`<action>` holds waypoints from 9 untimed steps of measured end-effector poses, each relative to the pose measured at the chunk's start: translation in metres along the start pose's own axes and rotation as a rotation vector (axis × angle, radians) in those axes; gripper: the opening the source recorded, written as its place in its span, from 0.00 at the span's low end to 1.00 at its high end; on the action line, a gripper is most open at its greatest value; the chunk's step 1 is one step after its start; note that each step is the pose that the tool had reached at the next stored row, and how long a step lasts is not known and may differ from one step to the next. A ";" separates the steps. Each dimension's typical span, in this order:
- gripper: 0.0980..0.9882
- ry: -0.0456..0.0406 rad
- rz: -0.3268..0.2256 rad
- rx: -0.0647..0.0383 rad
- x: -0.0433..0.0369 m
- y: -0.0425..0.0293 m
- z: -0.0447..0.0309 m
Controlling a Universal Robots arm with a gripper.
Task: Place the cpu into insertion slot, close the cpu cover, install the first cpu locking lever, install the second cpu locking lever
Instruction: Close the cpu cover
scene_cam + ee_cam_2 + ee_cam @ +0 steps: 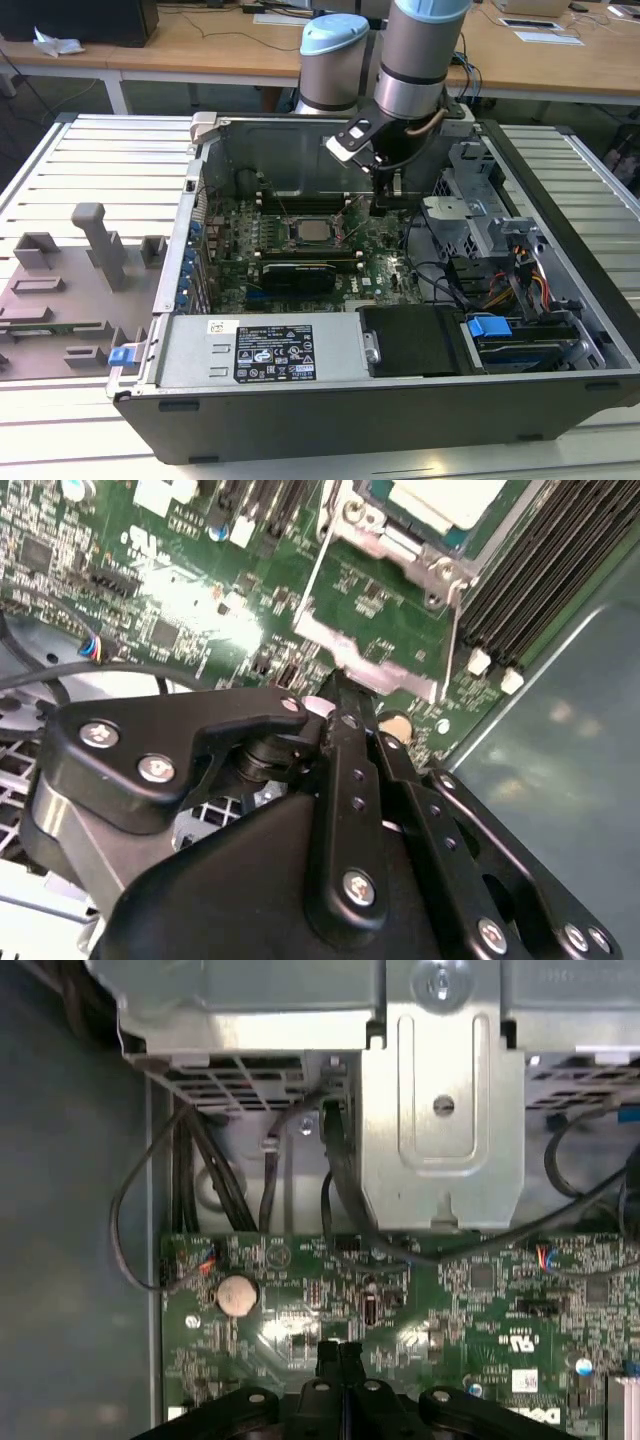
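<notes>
End effector (383, 203) is down inside the open computer case (400, 415), just above the green motherboard (480, 1300) – to the exterior view's right of the insertion slot (337, 236), near it but apart. Fingertips (326, 1356) are pressed together in both wrist views, with nothing visible between them. In the second wrist view the tips (347, 695) hang just beside the edge of a silvery metal plate (370, 655) at the socket's side; whether they touch it, cannot tell.

cpu (312, 229) sits flat in the insertion slot, silvery top facing up; it also shows in the second wrist view (445, 498). cpu cover (398, 546) stands open, raised at the socket's side. Two thin wire levers (318, 568) run along the sides of the socket – latched or not, cannot tell.

Long black memory slots (540, 570) lie beside the socket, on the side toward the case wall. Long black card (298, 275) sits on the board on the socket's near side in the exterior view. Coin cell battery (236, 1295) is on the board near the fingertips. Silver drive cage (440, 1110) stands past the board edge, with black cables (338, 1185) hanging in front of it. Power supply (270, 350) with a label is at the case's near side.

Case lies on a slatted metal surface (90, 150); grey fixture blocks (92, 245) stand on it at the exterior view's left, well apart from the end effector
</notes>
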State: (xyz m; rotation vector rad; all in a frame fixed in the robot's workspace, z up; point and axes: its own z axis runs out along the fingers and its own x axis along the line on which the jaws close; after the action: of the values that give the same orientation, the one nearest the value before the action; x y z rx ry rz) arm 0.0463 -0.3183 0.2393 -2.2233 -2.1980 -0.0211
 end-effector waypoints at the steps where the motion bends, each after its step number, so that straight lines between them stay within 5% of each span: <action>1: 0.01 0.0001 0.000 0.000 0.0000 -0.0019 0.0000; 9: 0.01 0.0001 0.000 -0.008 0.0000 -0.0105 -0.0061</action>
State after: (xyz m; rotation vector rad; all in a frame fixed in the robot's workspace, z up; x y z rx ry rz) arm 0.0358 -0.3183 0.2454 -2.2269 -2.2017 -0.0296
